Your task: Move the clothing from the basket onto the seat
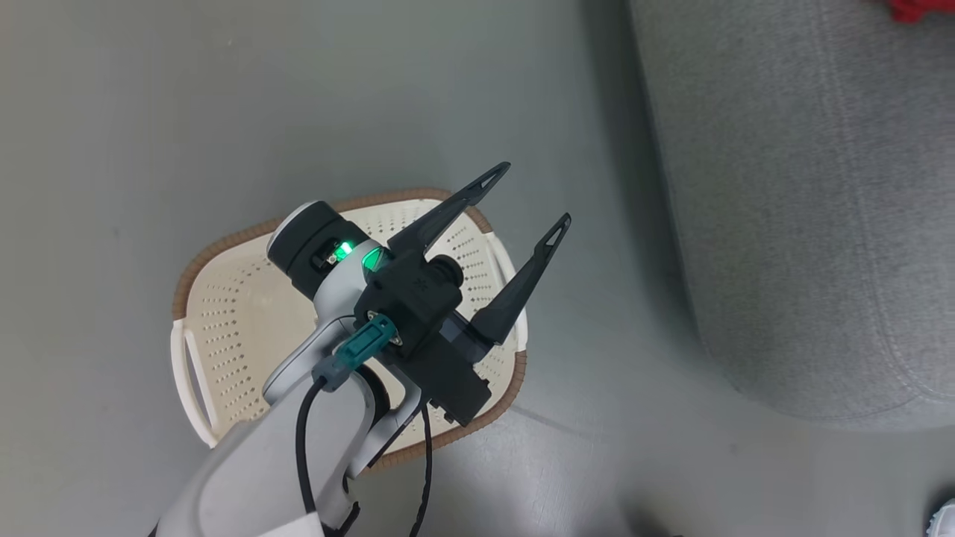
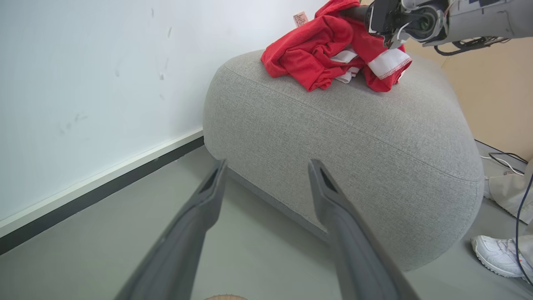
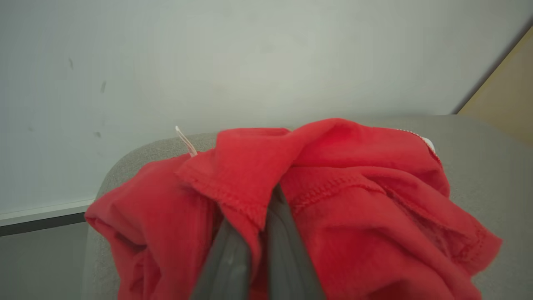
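Note:
The cream basket (image 1: 224, 313) with a brown rim stands on the grey floor, and its visible inside holds no fabric. My left gripper (image 1: 531, 195) hovers over the basket's right side, open and holding nothing; its fingers (image 2: 195, 216) point toward the light-grey seat (image 2: 354, 137). Red clothing (image 2: 316, 54) with white trim lies bunched on top of the seat (image 1: 806, 224), and a red scrap (image 1: 914, 9) shows at the top edge. My right gripper (image 3: 259, 233) is shut on a fold of the clothing (image 3: 354, 200), with the fingertips buried in the fabric. Its dark body (image 2: 387, 16) sits above the pile.
A white wall with a dark baseboard (image 2: 104, 179) runs behind the seat. A person's white shoe (image 2: 495, 254) and pale trouser leg (image 2: 508, 191) stand by the seat's near right corner. Cables (image 2: 506, 160) lie on the floor there, below a beige panel (image 2: 495, 83).

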Motion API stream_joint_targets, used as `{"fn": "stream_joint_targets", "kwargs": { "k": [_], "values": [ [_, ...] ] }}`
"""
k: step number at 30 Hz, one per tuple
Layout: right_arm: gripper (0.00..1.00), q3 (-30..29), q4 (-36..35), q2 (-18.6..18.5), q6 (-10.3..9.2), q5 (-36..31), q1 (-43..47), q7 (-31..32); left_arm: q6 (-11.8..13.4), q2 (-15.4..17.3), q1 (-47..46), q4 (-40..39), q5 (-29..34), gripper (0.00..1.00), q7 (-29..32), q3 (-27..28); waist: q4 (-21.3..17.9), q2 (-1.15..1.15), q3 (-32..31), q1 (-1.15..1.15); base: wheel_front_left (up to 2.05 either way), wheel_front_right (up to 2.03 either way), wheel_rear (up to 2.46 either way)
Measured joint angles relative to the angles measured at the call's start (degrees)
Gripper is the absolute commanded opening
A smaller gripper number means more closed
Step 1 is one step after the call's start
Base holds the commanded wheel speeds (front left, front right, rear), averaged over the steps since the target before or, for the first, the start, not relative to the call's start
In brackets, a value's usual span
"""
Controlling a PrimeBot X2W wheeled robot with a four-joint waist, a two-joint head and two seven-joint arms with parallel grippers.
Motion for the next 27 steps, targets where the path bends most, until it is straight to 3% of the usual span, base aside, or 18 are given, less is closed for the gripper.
{"fn": "stream_joint_targets", "kwargs": {
  "k": [1,12,27],
  "values": [
    [1.0,0.0,0.2,0.1,0.26,-0.1,0.2,0.0,0.0,0.0,0.0,0.3,-0.1,1.0,-0.2,0.0,-0.2,0.0,-0.3,0.0,0.0,0.0,0.0],
    [1.0,1.4,2.4,4.3,2.34,-1.2,3.9,-0.2,-0.1,-0.2,2.4,5.2,-2.1,1.0,-3.0,0.3,-2.9,-0.01,-5.4,0.0,0.0,0.0,0.0],
    [1.0,3.8,1.0,7.6,6.25,-4.0,9.0,-0.3,-0.2,-1.8,6.7,11.4,-7.5,1.0,-8.2,2.8,-5.4,-0.02,-17.0,-0.01,0.0,0.0,0.0]
  ]
}}
